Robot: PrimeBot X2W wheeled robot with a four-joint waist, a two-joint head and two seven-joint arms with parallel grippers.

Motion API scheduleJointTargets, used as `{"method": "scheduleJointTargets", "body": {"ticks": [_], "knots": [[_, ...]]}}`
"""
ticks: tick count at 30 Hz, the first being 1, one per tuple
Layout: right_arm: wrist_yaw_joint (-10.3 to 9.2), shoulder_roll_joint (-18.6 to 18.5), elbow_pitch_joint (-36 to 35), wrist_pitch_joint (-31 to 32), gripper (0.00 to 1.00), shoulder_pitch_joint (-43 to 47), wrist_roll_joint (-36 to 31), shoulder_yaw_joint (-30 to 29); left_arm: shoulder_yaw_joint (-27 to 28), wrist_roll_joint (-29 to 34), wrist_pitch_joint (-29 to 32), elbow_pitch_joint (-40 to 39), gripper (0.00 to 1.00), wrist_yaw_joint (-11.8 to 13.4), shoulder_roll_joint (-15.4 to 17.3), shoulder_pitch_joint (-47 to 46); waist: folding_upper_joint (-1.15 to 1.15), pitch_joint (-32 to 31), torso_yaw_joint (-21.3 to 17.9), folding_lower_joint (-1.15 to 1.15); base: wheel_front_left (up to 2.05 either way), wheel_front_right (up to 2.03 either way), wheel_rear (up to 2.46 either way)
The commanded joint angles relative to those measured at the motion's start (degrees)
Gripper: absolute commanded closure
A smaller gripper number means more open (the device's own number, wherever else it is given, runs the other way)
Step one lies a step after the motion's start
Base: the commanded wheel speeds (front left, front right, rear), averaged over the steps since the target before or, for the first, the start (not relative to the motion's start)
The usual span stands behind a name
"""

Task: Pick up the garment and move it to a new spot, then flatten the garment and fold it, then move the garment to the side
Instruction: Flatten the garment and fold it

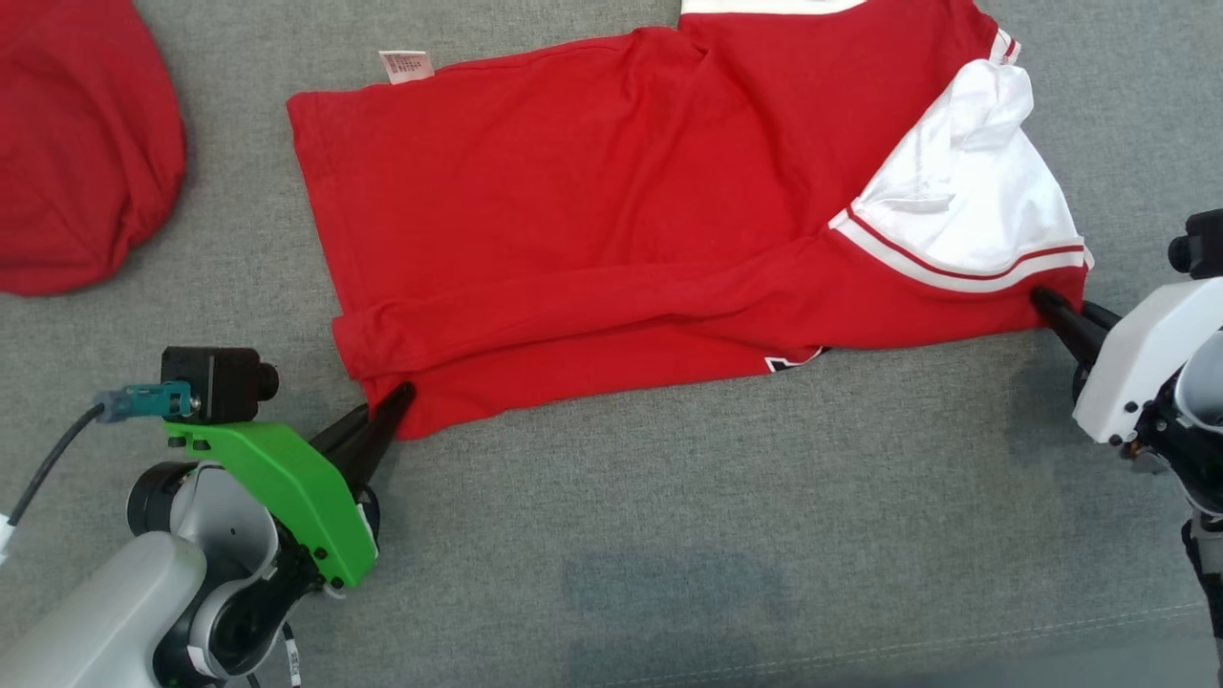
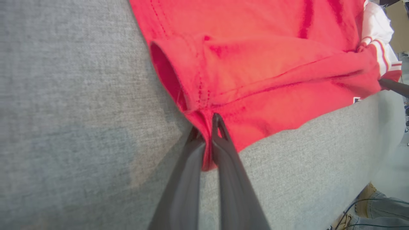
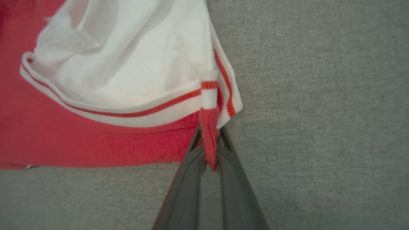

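1 garment (image 1: 592, 220) spread on a grey fabric surface (image 1: 669, 535)
Left claw (image 1: 401, 394) and right claw (image 1: 1041, 301), 2 in all, each clenched on a near corner; 1 other red cloth (image 1: 76, 143) lies well apart.

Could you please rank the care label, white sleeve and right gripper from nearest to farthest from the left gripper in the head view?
1. care label, top left.
2. white sleeve, upper right.
3. right gripper, far right.

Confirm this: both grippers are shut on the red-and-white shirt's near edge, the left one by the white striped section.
Not quite. The head view shows the right gripper by the white striped section; the left gripper pinches a plain red corner of the shirt.
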Motion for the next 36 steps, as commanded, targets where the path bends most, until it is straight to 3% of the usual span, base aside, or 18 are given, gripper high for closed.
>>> {"method": "scheduleJointTargets", "body": {"ticks": [1, 7, 12, 19, 26, 33, 34, 35, 36], "knots": [[-0.10, -0.71, 0.24, 0.75, 1.00, -0.92, 1.27, -1.15, 0.37, -0.53, 0.50, -0.46, 1.00, -0.64, 1.09, 0.26, 0.00, -0.76, 0.20, 0.00, 0.00, 0.00, 0.00], [-0.10, -2.03, -1.63, 5.80, 1.00, -2.08, 5.37, -5.79, 2.33, -3.63, 2.25, -5.81, 1.00, -1.97, 4.76, 2.03, 0.00, -3.10, 0.37, 0.00, 0.00, 0.00, 0.00], [-0.10, -2.38, -5.17, 11.74, 1.00, 0.95, 6.92, -9.08, 1.84, -4.03, 1.84, -10.87, 1.00, -1.17, 6.20, 5.01, 0.00, -4.44, 0.88, 0.00, 0.00, 0.00, 0.00], [-0.09, 0.09, -13.17, 15.42, 1.00, 11.07, 9.00, -13.77, 0.04, -4.22, -1.68, -12.14, 1.00, -0.58, 4.32, 11.06, 0.00, -4.66, 1.82, 0.00, 0.00, 0.00, 0.00], [-0.06, 3.94, -17.94, 15.39, 1.00, 21.95, 10.14, -18.36, -2.03, -4.67, -5.30, -9.48, 1.00, -2.16, 1.15, 15.95, 0.00, -3.62, 2.16, 0.00, 0.00, 0.00, 0.00], [-0.06, 4.24, -19.18, 15.43, 1.00, 23.48, 9.56, -18.98, -2.26, -3.25, -6.60, -10.09, 1.00, -1.36, 2.08, 17.43, 0.00, -3.57, 2.05, 0.00, 0.00, 0.00, 0.00], [-0.06, 4.21, -18.92, 15.25, 0.55, 22.89, 9.22, -18.61, -2.09, -3.02, -6.72, -9.99, 0.93, -0.88, 2.22, 17.38, 0.00, -3.59, 2.01, 0.00, 0.00, 0.00, 0.00], [-0.06, 3.93, -18.58, 15.32, 0.11, 22.46, 8.97, -17.96, -1.90, -2.71, -6.83, -9.91, 0.58, -0.56, 2.34, 17.24, 0.00, -3.64, 1.99, 0.00, 0.00, 0.00, 0.00], [-0.06, 3.46, -18.31, 15.39, 0.00, 22.07, 8.50, -17.21, -1.72, -2.44, -6.95, -9.87, 0.00, -0.14, 2.44, 17.07, 0.00, -3.73, 2.03, 0.00, 0.00, 0.00, 0.00]]}}
